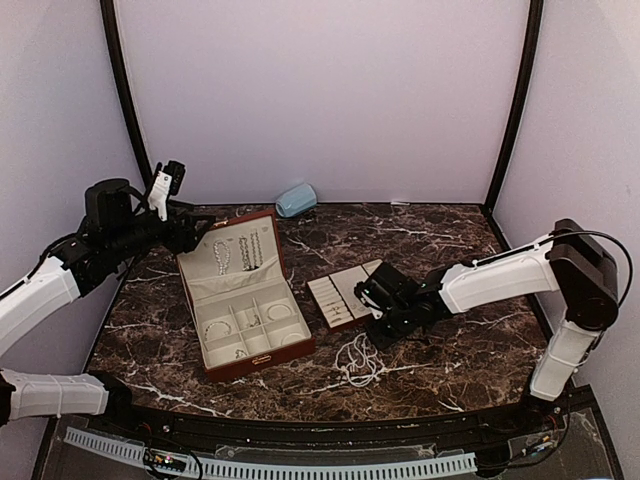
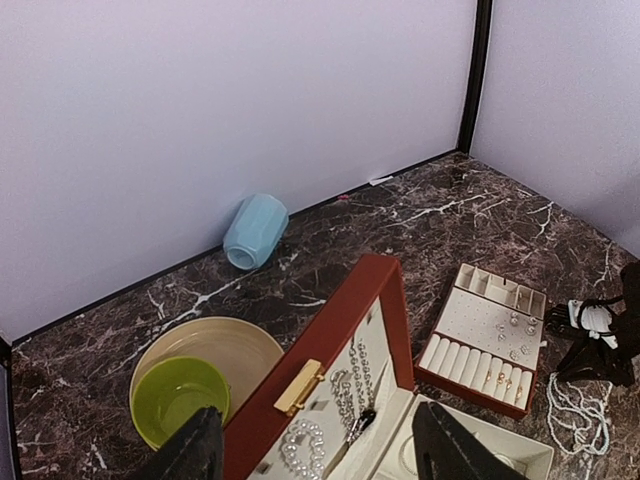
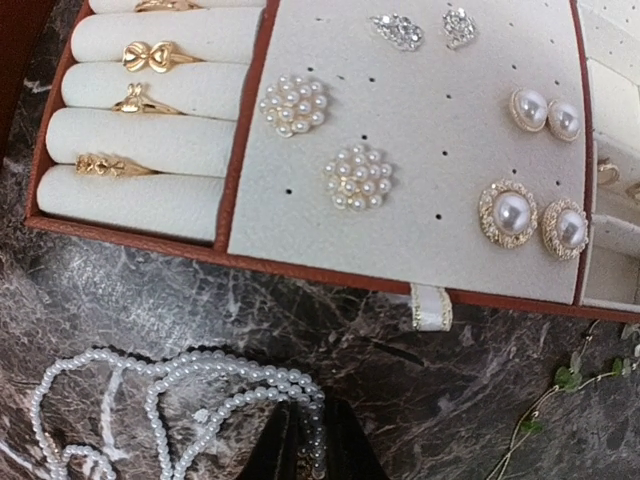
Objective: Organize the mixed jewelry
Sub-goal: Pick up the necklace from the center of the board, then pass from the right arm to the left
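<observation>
We judge the step in hand to be picking the loose jewelry up off the dark marble desk (image 1: pixel 450 250). The right gripper (image 3: pixel 315 428) is narrow, its jaws pinched on the long white pearl-bead strand (image 3: pixel 200 375). The strand lies heaped toward the middle of the desk's near edge. The left gripper (image 2: pixel 322 445) hangs wide and holds nothing, toward the far left corner.

Next, we think, the right gripper opens again, with the strand still on the desk. The strand is limp and may slip or snag.

The reddish-brown, cream-lined jewelry case (image 1: pixel 265 357), left of centre, stands open. Beaded necklaces (image 1: pixel 238 252) hang in its lid, and thin bangles (image 1: pixel 279 312) sit in its base compartments.

The small flat reddish-brown tray (image 3: pixel 300 263) lies just beside the case's right side, with the strand just in front of it. It carries gold rings (image 3: pixel 155 57) in its roll slots and 4 pairs of earrings (image 3: pixel 295 103) on its cream pad.
</observation>
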Controlling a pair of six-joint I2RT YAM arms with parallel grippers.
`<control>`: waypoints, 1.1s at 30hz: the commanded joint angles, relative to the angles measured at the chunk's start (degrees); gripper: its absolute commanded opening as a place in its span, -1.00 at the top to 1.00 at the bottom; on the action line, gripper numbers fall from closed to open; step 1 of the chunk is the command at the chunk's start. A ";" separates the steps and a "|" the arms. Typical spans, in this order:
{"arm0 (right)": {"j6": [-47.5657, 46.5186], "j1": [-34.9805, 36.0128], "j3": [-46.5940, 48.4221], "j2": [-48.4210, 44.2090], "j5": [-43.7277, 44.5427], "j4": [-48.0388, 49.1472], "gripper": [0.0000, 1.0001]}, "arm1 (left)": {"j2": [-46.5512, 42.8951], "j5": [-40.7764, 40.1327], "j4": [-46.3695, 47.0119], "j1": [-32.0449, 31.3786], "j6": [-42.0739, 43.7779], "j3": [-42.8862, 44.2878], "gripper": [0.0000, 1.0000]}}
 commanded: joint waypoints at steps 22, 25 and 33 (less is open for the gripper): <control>0.09 -0.25 -8.60 -25.54 -5.78 9.41 0.87 | 22.18 10.41 33.61 -30.53 -7.01 -7.65 -0.24; 0.38 -0.25 -9.26 -27.51 -6.81 10.23 0.87 | 29.29 10.50 41.42 -32.92 -6.17 -6.84 -0.23; 2.09 -0.25 -11.60 -31.17 -8.67 12.94 0.87 | 47.90 12.39 49.59 -33.79 -6.66 1.11 -0.22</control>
